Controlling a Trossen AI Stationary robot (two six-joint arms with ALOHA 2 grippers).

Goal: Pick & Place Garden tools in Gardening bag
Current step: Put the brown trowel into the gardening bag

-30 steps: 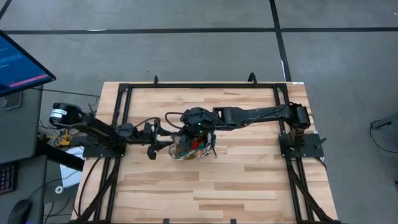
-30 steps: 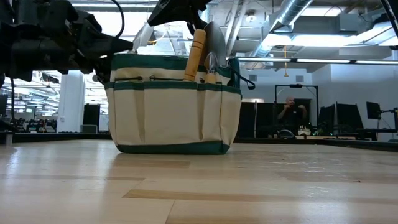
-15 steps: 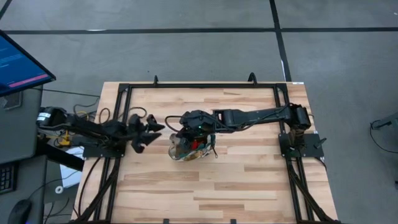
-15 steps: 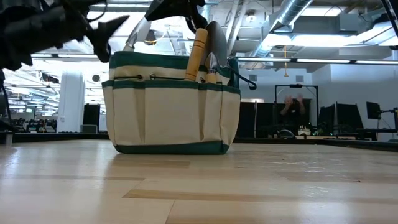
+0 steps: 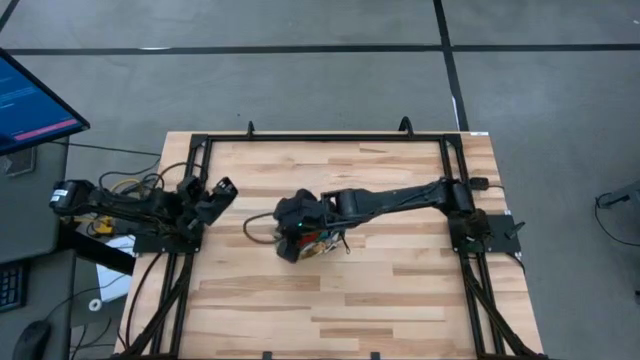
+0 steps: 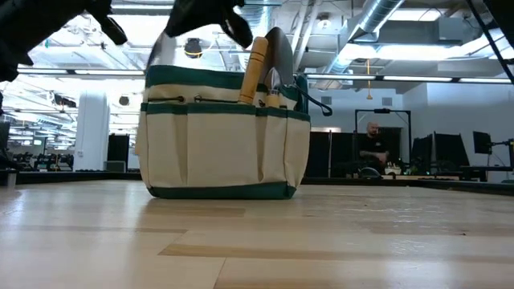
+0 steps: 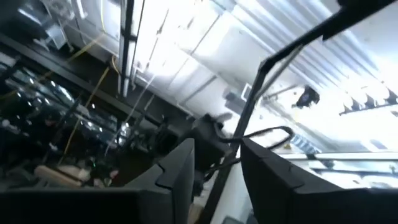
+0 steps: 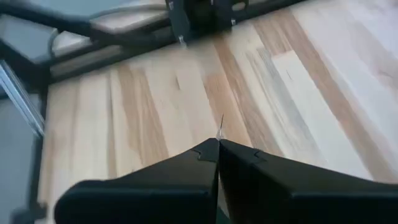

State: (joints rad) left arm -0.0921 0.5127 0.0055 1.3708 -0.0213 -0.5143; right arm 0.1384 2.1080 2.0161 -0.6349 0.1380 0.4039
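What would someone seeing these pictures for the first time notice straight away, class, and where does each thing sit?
The beige, green-trimmed gardening bag stands upright near the middle of the wooden table, with a wooden trowel handle poking out of its top. The right gripper reaches across from the right side and hangs over the bag, fingers closed. The left gripper is open, off at the table's left edge.

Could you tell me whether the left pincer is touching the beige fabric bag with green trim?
Apart. In the high view the left pincer sits by the table's left edge, with bare wood between it and the beige green-trimmed bag.
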